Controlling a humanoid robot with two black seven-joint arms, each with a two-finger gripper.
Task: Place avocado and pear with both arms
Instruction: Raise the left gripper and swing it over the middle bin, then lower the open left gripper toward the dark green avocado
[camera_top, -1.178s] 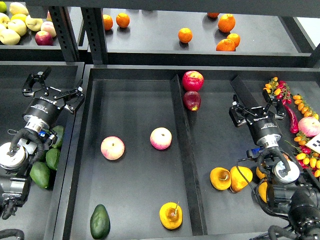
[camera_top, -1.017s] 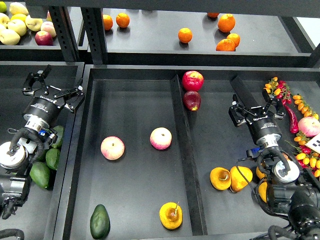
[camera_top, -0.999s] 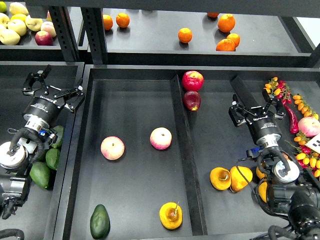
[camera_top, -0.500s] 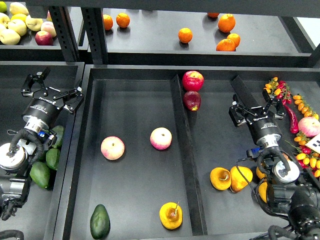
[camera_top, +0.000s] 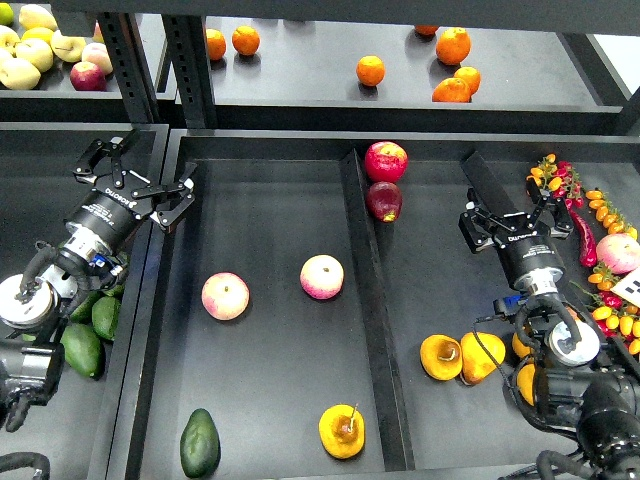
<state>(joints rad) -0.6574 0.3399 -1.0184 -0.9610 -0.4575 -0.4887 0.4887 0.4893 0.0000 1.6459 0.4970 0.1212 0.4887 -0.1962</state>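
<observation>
The dark green avocado (camera_top: 200, 443) lies at the front left of the middle bin. The golden pear (camera_top: 342, 431) with a thin stem lies at the front of the same compartment, to the avocado's right. My left gripper (camera_top: 135, 180) is open and empty, over the rim between the left bin and the middle bin, well behind the avocado. My right gripper (camera_top: 509, 215) is open and empty, above the right compartment, far from both fruits.
Two pink-yellow apples (camera_top: 225, 296) (camera_top: 322, 277) lie mid-bin. A divider (camera_top: 372, 300) splits the middle bin. Red apples (camera_top: 385, 161) sit at the back. More avocados (camera_top: 80, 348) fill the left bin; more pears (camera_top: 441, 356) lie front right. Oranges (camera_top: 370, 70) are on the shelf.
</observation>
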